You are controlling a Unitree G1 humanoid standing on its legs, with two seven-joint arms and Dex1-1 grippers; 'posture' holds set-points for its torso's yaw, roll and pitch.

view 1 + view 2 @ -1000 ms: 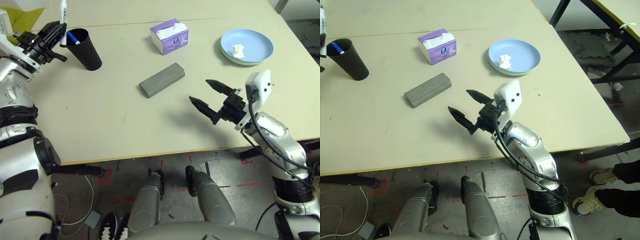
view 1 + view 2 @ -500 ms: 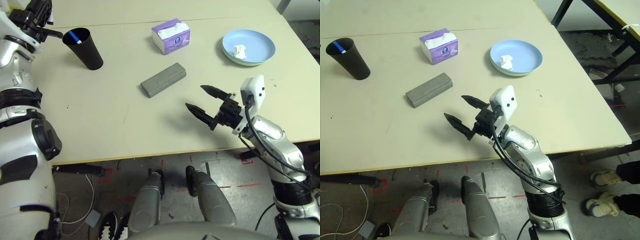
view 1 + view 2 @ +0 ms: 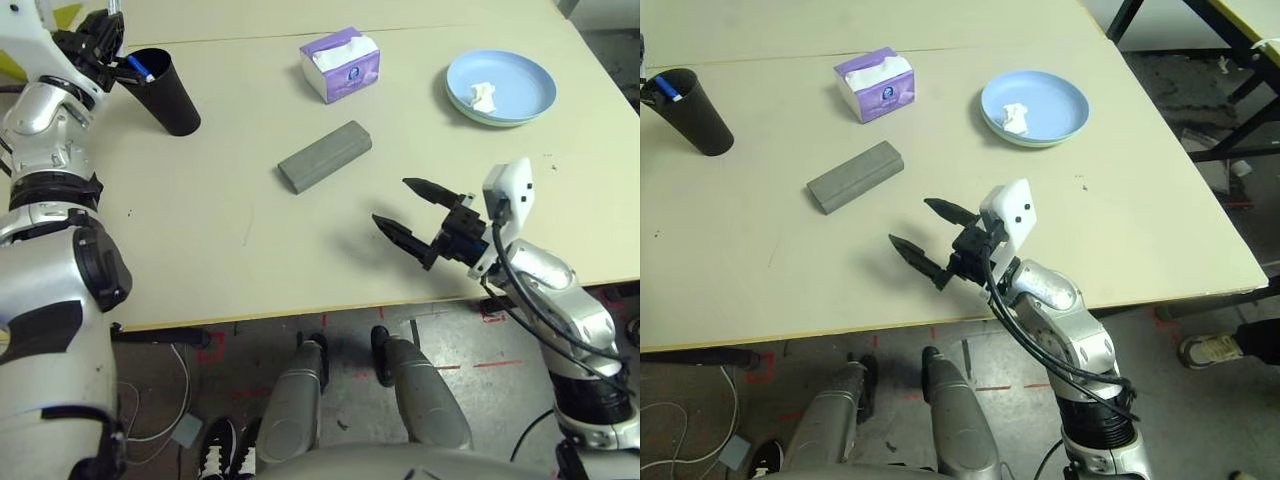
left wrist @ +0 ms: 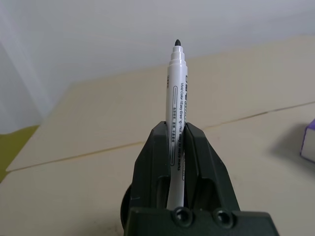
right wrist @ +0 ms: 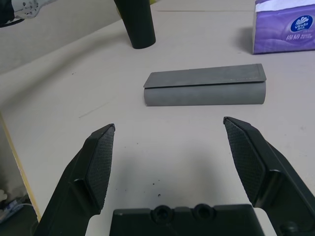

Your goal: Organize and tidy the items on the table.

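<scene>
left gripper [image 4: 175, 147] clamps white marker [image 4: 176, 118] upright beside black cup [image 3: 165, 92] at table's [image 3: 200, 250] far-left | right gripper [image 3: 420, 215] wide open, empty | advice: center marker above rim, lower, then release

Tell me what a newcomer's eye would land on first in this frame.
Probably the right gripper, jaws spread wide and empty above the near part of the table, aimed at the grey glasses case lying mid-table. Next, the left gripper at the far left, shut on a white marker beside the black cup, which holds a blue-capped marker. At the far right, a blue plate carries a crumpled tissue.
</scene>
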